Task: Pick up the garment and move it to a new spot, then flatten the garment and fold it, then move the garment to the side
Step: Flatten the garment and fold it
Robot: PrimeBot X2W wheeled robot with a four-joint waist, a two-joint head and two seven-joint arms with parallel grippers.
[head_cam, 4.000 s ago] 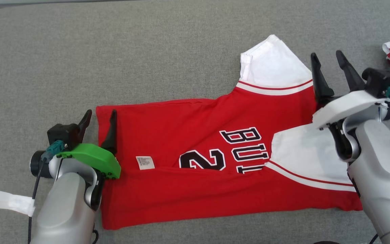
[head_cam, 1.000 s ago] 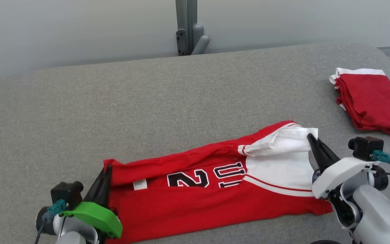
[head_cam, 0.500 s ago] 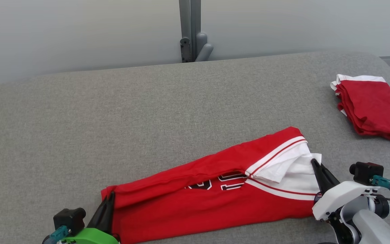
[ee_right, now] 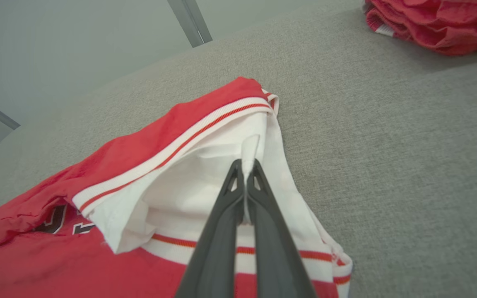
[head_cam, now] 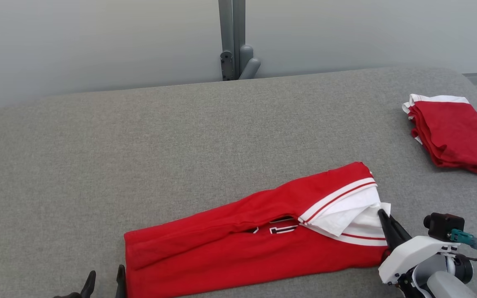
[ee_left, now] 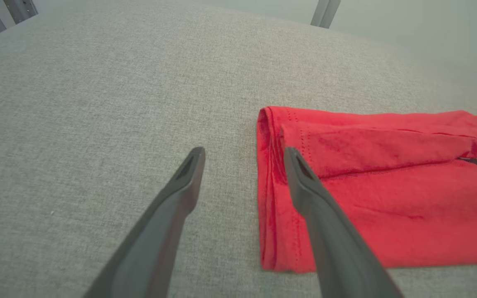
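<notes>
The garment [head_cam: 238,244] lies folded into a long red strip on the grey table, its white sleeve with striped trim at the right end and a bit of black lettering peeking from the fold. My right gripper [head_cam: 381,215] is shut on a pinch of the white sleeve fabric [ee_right: 250,151] at that end. My left gripper [head_cam: 104,278] stands open at the strip's left end. In the left wrist view the left gripper [ee_left: 242,154] has one finger over the red hem of the garment [ee_left: 387,165] and the other over bare table, with nothing held.
A second red and white garment [head_cam: 454,132] lies folded in a pile at the table's far right, also as a pile [ee_right: 437,20] in the right wrist view. A grey post [head_cam: 232,39] rises behind the table's far edge. The grey table surface [head_cam: 139,145] stretches wide behind the strip.
My left gripper has opened and let go of the garment's left end, and has dropped lower in the head view. The top fold now lies over the lettering. The right gripper still holds the sleeve.
</notes>
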